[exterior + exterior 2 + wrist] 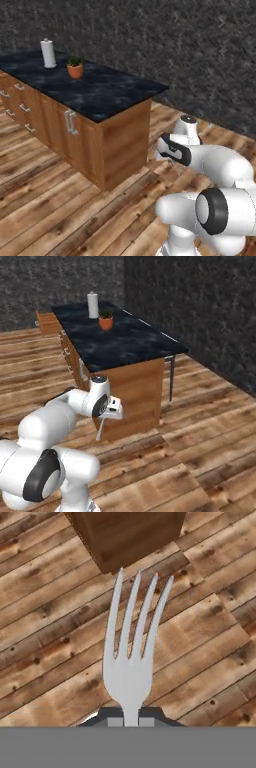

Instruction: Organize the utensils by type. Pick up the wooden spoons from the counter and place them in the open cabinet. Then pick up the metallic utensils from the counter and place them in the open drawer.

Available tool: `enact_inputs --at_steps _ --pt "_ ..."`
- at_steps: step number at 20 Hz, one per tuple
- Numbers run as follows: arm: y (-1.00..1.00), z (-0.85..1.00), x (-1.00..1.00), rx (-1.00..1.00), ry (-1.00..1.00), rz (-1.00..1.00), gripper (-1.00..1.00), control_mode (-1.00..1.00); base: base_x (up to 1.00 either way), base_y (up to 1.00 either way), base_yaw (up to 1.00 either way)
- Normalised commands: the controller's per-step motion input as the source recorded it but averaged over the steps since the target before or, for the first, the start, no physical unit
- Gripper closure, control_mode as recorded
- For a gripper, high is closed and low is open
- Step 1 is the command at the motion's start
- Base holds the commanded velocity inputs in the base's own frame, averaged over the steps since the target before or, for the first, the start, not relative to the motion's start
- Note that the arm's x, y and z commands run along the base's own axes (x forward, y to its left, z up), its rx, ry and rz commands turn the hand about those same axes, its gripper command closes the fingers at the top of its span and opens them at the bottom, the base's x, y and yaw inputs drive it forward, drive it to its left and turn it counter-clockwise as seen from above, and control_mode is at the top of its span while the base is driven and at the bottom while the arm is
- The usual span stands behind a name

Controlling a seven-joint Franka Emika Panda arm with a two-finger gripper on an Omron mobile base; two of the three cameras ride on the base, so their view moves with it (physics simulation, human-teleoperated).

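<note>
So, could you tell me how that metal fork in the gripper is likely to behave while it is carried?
The fork looks rigid, so it probably won't flex. Its smooth, shiny handle, pinched low in the gripper, may swivel or slip. It is thin and hangs well clear of the wooden floor, so it seems light.

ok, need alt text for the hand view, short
A silver metal fork is held in the shut gripper, its four tines pointing toward the top of the picture over a wooden plank floor. The corner of an orange-brown wooden cabinet sits at the top of the picture.
</note>
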Motion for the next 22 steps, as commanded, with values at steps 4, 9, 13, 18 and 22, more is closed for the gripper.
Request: enact_inputs --at_steps 4,9,13,18,22 --pt "0.0 0.0 0.0 0.0 0.0 0.0 1.0 1.0 0.08 0.69 0.64" --pt "0.0 0.0 0.0 0.0 0.0 0.0 1.0 1.0 0.52 0.86 0.26" --pt "0.0 0.0 0.0 0.0 0.0 0.0 1.0 1.0 0.98 0.62 0.03" --pt "0.0 0.0 0.0 0.0 0.0 0.0 1.0 1.0 1.0 0.45 0.02" --pt "0.0 0.0 0.0 0.0 0.0 0.0 1.0 1.0 1.0 0.44 0.03"
